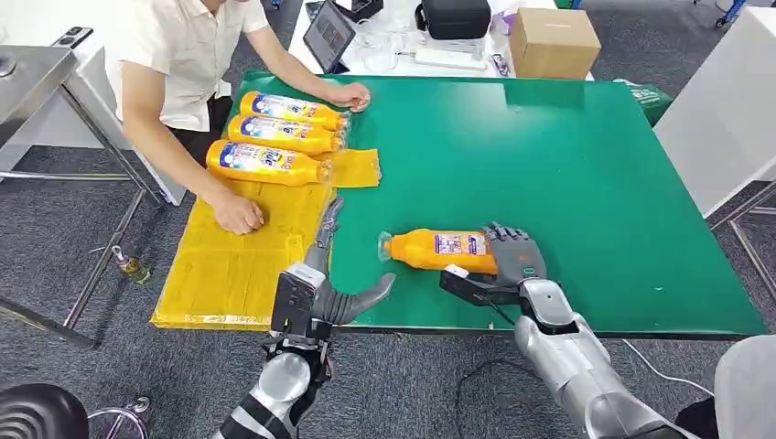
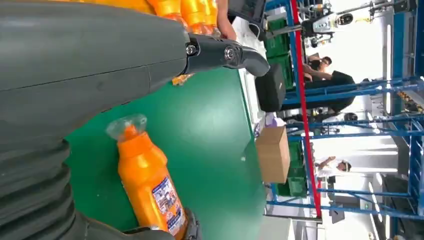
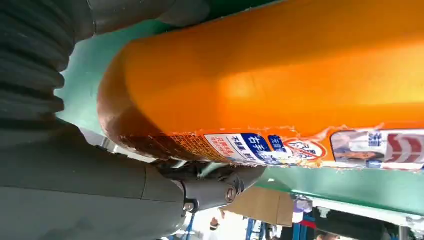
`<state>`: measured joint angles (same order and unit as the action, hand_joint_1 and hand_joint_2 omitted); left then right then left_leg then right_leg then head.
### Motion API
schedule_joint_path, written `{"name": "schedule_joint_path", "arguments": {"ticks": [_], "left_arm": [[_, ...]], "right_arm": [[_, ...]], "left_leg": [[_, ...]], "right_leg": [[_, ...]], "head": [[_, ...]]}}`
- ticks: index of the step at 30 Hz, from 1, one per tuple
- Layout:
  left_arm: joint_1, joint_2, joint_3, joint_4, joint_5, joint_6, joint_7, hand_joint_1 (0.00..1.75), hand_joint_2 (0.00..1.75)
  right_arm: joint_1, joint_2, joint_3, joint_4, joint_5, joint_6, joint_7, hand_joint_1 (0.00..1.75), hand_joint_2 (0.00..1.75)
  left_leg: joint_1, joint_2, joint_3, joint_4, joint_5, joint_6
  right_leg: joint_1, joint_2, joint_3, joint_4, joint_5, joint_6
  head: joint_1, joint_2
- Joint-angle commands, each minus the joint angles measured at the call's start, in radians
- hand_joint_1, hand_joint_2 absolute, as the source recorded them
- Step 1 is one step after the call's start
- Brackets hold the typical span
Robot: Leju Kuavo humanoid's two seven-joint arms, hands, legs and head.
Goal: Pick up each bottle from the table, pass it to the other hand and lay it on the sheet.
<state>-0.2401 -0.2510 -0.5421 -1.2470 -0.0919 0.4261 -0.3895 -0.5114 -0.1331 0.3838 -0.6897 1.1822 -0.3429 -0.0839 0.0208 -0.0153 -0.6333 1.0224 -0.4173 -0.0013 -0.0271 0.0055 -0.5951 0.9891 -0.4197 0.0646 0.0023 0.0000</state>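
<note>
Head view, from the left: a person leans over the yellow sheet [image 1: 229,265], one hand [image 1: 240,215] pressed on it and the other [image 1: 350,95] at the caps of the 3 laid bottles [image 1: 288,137], which lie side by side across the sheet's far end. Next comes the robot's left hand [image 1: 331,291], at the table's near edge where sheet meets green table [image 1: 586,165]; its fingers are spread and it holds nothing. Right of it, 1 orange bottle [image 1: 437,250] lies on its side, cap pointing toward the left hand, and the right hand [image 1: 510,265] has its fingers wrapped around the base end. I cannot tell whether the bottle is lifted or resting on the mat.

The step in hand looks like the pickup ahead of the handover. To do it well, the right hand should keep its grip low on the base, lift level, and carry the cap end across so the left hand can close on the neck-side half with the label clear. Release should wait until the left fingers have closed.

Count: 4 bottles, 1 sheet, 2 robot hands, 1 cardboard box [image 1: 553,42] beyond the table.
</note>
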Motion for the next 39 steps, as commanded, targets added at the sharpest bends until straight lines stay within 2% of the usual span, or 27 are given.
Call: {"name": "schedule_joint_path", "arguments": {"ticks": [1, 2, 12, 13, 15, 16, 18, 19, 20, 24, 26, 27, 28, 30, 32, 37, 39], "left_arm": [[-0.037, 0.012, -0.025, 0.051, 0.012, 0.001, 0.003, 0.00, 1.75], [-0.038, 0.012, -0.025, 0.052, 0.013, 0.000, 0.003, 0.00, 1.75], [-0.041, 0.014, -0.021, 0.052, 0.018, 0.000, 0.000, 0.00, 1.75], [-0.042, 0.014, -0.021, 0.051, 0.020, 0.000, -0.001, 0.00, 1.75], [-0.040, 0.009, -0.007, 0.047, 0.047, -0.002, -0.015, 0.00, 1.75], [-0.036, 0.009, 0.002, 0.050, 0.068, -0.004, -0.029, 0.00, 1.75], [-0.008, 0.007, 0.057, 0.076, 0.117, 0.025, -0.060, 0.00, 1.75], [0.015, -0.005, 0.108, 0.103, 0.151, 0.053, -0.054, 0.00, 1.75], [0.045, -0.012, 0.152, 0.127, 0.200, 0.045, -0.126, 0.00, 1.75], [0.067, -0.009, 0.150, 0.128, 0.207, 0.037, -0.153, 0.00, 1.75], [0.064, -0.012, 0.148, 0.122, 0.207, 0.039, -0.152, 0.00, 1.75], [0.062, -0.013, 0.147, 0.120, 0.206, 0.042, -0.150, 0.00, 1.75], [0.093, -0.017, 0.156, 0.081, 0.227, 0.016, -0.200, 0.00, 1.75], [0.170, 0.026, 0.121, 0.024, 0.308, -0.127, -0.195, 0.00, 1.75], [0.203, 0.054, 0.082, 0.038, 0.310, -0.182, -0.180, 0.00, 1.75], [0.195, 0.044, 0.061, 0.083, 0.306, -0.185, -0.200, 0.00, 1.75], [0.200, 0.047, 0.055, 0.042, 0.344, -0.215, -0.173, 0.00, 1.75]], "right_arm": [[-0.037, -0.013, 0.044, 0.099, -0.007, 0.022, 0.034, 1.33, 1.75], [-0.036, -0.017, 0.043, 0.103, -0.017, 0.040, 0.025, 1.75, 1.75], [-0.032, -0.032, 0.032, 0.092, -0.051, 0.051, 0.005, 1.75, 1.75], [-0.029, -0.030, 0.022, 0.086, -0.066, 0.045, -0.003, 1.75, 1.75], [-0.014, -0.027, -0.018, 0.062, -0.172, 0.088, -0.100, 1.69, 1.75], [-0.006, -0.028, -0.030, 0.043, -0.224, 0.127, -0.140, 1.75, 1.75], [0.035, -0.022, -0.062, -0.041, -0.364, 0.206, -0.217, 1.75, 1.75], [0.071, -0.026, -0.058, -0.100, -0.389, 0.208, -0.218, 1.75, 1.75], [0.118, -0.036, -0.043, -0.179, -0.411, 0.208, -0.201, 1.75, 1.75], [0.142, -0.042, -0.034, -0.221, -0.419, 0.207, -0.187, 1.75, 1.75], [0.139, -0.046, -0.029, -0.222, -0.423, 0.212, -0.182, 1.75, 1.75], [0.137, -0.047, -0.029, -0.220, -0.423, 0.213, -0.182, 1.75, 1.75], [0.146, -0.039, -0.042, -0.236, -0.480, 0.225, -0.219, 1.75, 1.75], [0.193, -0.041, -0.041, -0.338, -0.557, 0.242, -0.242, 1.75, 1.75], [0.238, -0.048, -0.029, -0.429, -0.540, 0.174, -0.244, 1.75, 1.75], [0.261, -0.008, -0.027, -0.519, -0.582, 0.141, -0.255, 1.75, 1.75], [0.242, 0.003, -0.009, -0.504, -0.570, 0.124, -0.245, 1.75, 1.75]], "left_leg": [[0.000, 0.000, 0.003, -0.001, -0.001, 0.001], [0.000, 0.001, 0.004, -0.001, -0.001, 0.001], [0.000, 0.001, 0.008, -0.001, -0.002, 0.002], [0.000, 0.000, 0.005, -0.001, -0.001, 0.001], [0.000, 0.000, 0.005, -0.001, -0.001, 0.001], [0.000, -0.001, 0.004, -0.001, -0.001, 0.001], [0.000, 0.000, 0.006, -0.001, -0.001, 0.001], [0.000, 0.001, 0.005, -0.002, -0.001, 0.001], [0.000, 0.002, 0.007, -0.002, -0.002, 0.001], [0.001, 0.002, 0.011, -0.004, -0.002, 0.001], [0.000, 0.001, 0.006, -0.001, -0.002, 0.000], [0.001, 0.002, 0.011, -0.002, -0.003, 0.001], [0.001, 0.001, 0.009, -0.001, -0.002, 0.001], [0.001, 0.003, 0.009, -0.001, -0.002, 0.002], [0.000, 0.004, 0.009, -0.002, -0.003, 0.001], [0.000, 0.004, 0.008, -0.002, -0.004, 0.000], [0.000, 0.003, 0.002, -0.001, -0.002, 0.000]], "right_leg": [[0.000, -0.001, 0.003, -0.001, -0.001, -0.002], [0.001, -0.001, 0.004, -0.001, -0.001, -0.003], [0.002, -0.002, 0.009, -0.002, -0.001, -0.005], [0.001, -0.001, 0.006, -0.001, -0.001, -0.003], [0.001, -0.001, 0.006, -0.001, -0.001, -0.003], [0.001, -0.002, 0.004, -0.001, -0.001, -0.002], [0.001, -0.002, 0.007, -0.002, -0.001, -0.004], [0.001, -0.001, 0.006, -0.002, -0.001, -0.003], [0.001, 0.000, 0.008, -0.003, -0.001, -0.003], [0.002, 0.001, 0.010, -0.004, -0.001, -0.004], [0.001, 0.000, 0.005, -0.001, -0.001, -0.003], [0.002, 0.000, 0.009, -0.002, -0.002, -0.005], [0.002, -0.001, 0.008, -0.002, -0.002, -0.004], [0.002, 0.001, 0.008, -0.002, -0.001, -0.004], [0.001, 0.003, 0.008, -0.002, -0.001, -0.003], [0.001, 0.002, 0.007, -0.001, -0.003, -0.005], [0.000, 0.002, 0.001, 0.000, -0.001, -0.003]], "head": [[0.000, 0.000], [0.000, 0.000], [0.000, 0.000], [0.000, 0.000], [0.000, 0.000], [0.000, 0.000], [0.000, 0.000], [0.000, 0.000], [0.000, 0.000], [0.001, 0.000], [-0.001, 0.000], [0.000, 0.000], [0.000, 0.000], [0.000, 0.000], [0.000, 0.000], [0.000, 0.000], [0.000, 0.000]]}}
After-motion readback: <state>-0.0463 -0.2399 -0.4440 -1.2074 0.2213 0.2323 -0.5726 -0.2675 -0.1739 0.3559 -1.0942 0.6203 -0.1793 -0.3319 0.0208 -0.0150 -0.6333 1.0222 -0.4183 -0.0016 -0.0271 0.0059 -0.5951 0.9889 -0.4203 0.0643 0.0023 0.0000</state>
